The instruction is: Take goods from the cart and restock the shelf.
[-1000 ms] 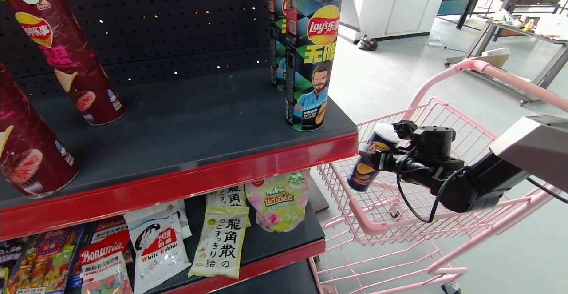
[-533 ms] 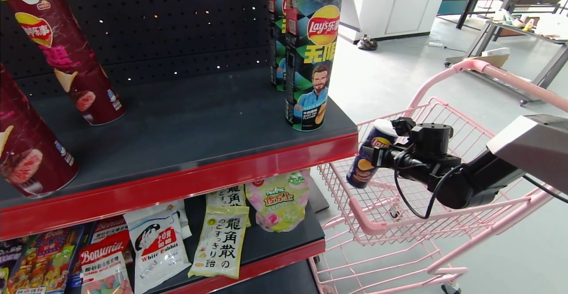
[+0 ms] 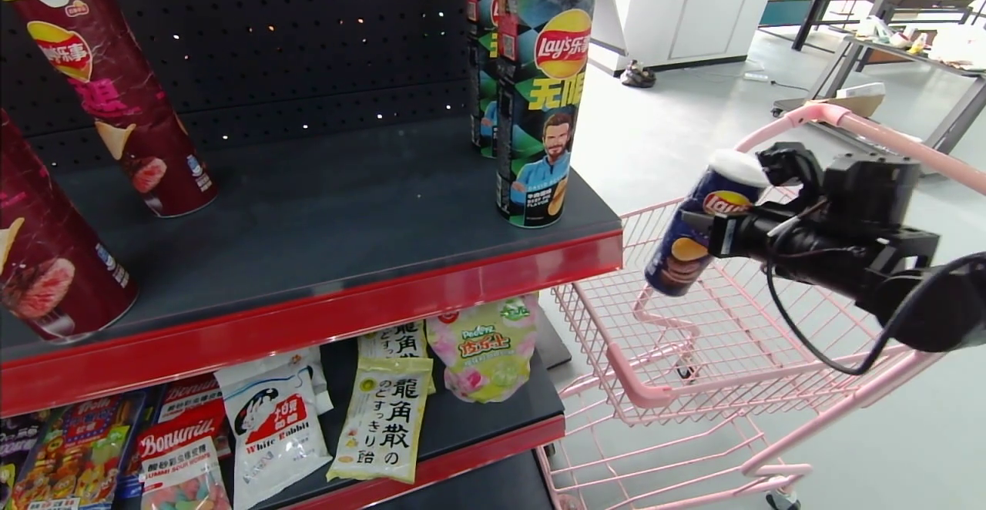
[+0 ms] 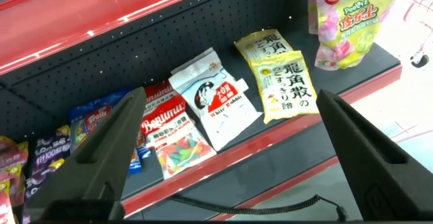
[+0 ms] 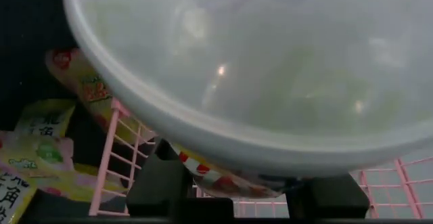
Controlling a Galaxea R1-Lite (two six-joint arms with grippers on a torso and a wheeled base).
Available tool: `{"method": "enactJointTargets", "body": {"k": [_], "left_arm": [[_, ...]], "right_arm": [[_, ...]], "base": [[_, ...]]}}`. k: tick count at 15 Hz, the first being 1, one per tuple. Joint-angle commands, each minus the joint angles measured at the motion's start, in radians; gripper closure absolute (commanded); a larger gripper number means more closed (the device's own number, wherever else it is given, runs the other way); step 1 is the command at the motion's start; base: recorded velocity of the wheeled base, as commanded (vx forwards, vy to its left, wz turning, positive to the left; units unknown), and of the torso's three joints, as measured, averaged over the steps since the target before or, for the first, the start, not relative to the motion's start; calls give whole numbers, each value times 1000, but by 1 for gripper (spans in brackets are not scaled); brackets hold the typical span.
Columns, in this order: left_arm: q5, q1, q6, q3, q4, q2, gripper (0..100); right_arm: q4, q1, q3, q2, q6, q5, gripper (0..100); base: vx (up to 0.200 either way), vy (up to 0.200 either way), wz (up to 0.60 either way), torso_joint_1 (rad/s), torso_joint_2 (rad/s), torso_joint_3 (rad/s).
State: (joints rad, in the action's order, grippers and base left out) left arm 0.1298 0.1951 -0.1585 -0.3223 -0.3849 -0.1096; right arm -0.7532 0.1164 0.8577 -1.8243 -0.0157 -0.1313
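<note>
Maroon tubes [image 3: 115, 94]: two stand at the left end of the top shelf. They are lined up front to back, which looks like a facing kept for that flavour.

Top shelf [image 3: 331, 217]: the dark board lies bare between the maroon tubes and the green tubes. Judging by the task, this gap is where stock belongs.

Left claw [image 4: 231, 99]: its fingers are spread wide with nothing between them. It faces the lower shelf and seems parked out of the way while the other arm carries.

Snack bags [image 3: 385, 417]: flat packets lie overlapping on the lower shelf, leaning back so that their fronts show.

Green tubes [image 3: 543, 94]: they stand upright at the right end of the top shelf, just behind the red lip [image 3: 347, 306]. One stands behind the other, and they mark the row's edge.

Blue can [image 3: 693, 233]: this is the task's item. It hangs in the air above the cart's shelf-side end, just past the end of the shelf and apart from it. It is tilted, with the white lid [image 5: 257, 61] up and away and the base down toward the shelf.

Right claw [image 3: 732, 194]: it is clamped on the blue can's upper body from the side. That grip likely leaves the base free to be set down on the board.

Cart [image 3: 639, 394]: the pink wire basket is parked right beside the shelf end, which keeps the carry short.
</note>
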Motion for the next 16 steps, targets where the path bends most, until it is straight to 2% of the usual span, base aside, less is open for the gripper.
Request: {"method": "enactJointTargets", "body": {"k": [1,4,5,7,8,11,13,16], "left_arm": [[-1,0,1,0,1,2,0],[-2,0,1,-1,1,-1,0],[-12,1,1,0,1,-1,0],[-19,1,1,-3,1,-5,0],[-15,0,1,-3,1,-5,0],[-12,0,1,0,21,-12,0],[-15,0,1,-4,44,-24,0],[-15,0,1,-7,57,-44,0]], "right_arm": [[222,-15,0,353,19,-2,100],[360,-12,-51,550,46,12,100],[552,-9,-89,723,112,85,100],[769,-7,-111,892,125,98,100],[816,-14,-147,976,129,99,100],[858,-50,-210,1123,158,124,100],[907,-96,-226,1146,201,133,100],[907,-107,-252,1165,203,139,100]], "base": [[0,0,0,0,0,0],[0,0,0,0,0,0],[0,0,0,0,0,0],[0,0,0,0,0,0],[0,0,0,0,0,0],[0,0,0,0,0,0],[0,0,0,0,0,0],[0,0,0,0,0,0]]}}
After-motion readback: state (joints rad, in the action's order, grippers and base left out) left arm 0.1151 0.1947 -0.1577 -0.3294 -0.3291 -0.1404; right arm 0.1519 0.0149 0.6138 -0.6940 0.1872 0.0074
